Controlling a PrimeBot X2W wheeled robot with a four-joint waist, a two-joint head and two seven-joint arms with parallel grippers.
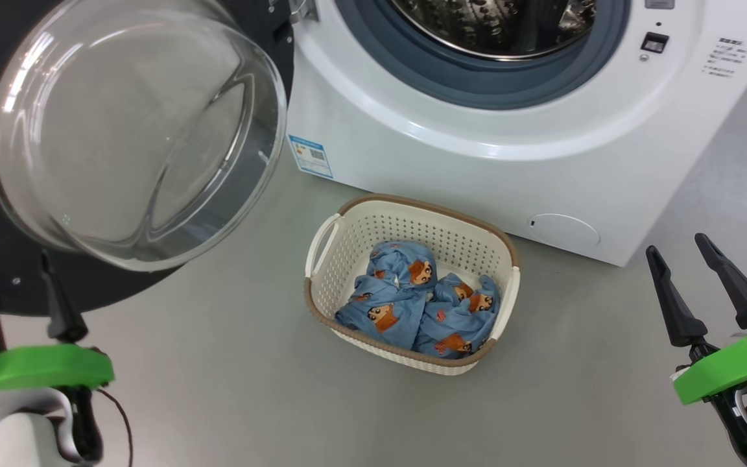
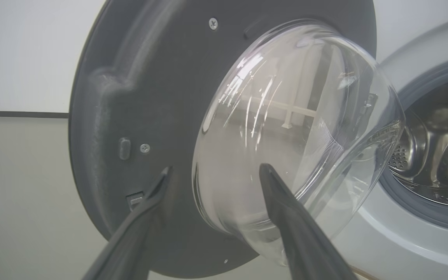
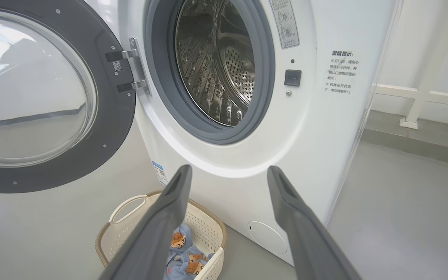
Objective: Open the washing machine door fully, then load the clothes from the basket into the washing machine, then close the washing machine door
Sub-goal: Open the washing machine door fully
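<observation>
Left gripper (image 1: pixel 15 272) near-left, wide open, empty, tips just by door (image 1: pixel 133 130) bulge; swinging right could bump door part-shut imo. Right gripper (image 1: pixel 676 245) near-right, same. Clothes (image 1: pixel 412 305) in basket (image 1: pixel 425 206), mid-floor; sloppy grab drags basket. Washer (image 1: pixel 477 168) beyond, open.

Bare test rm: washing machine (image 3: pixel 309 128), grey floor (image 1: pixel 218 363), blank white wall (image 2: pixel 25 50).

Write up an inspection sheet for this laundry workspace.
Surface: grey floor, bare around the basket.
Job's things: washing machine door swung open; washing machine, no laundry seen in drum; basket on floor before it, holding the clothes.
Clutter: nothing seen.
Grippers: left gripper jaws open near the door's glass, empty; right gripper jaws open, empty.
Cables: thin dark cable at left wrist.
Surroundings: white wall, white railing.
</observation>
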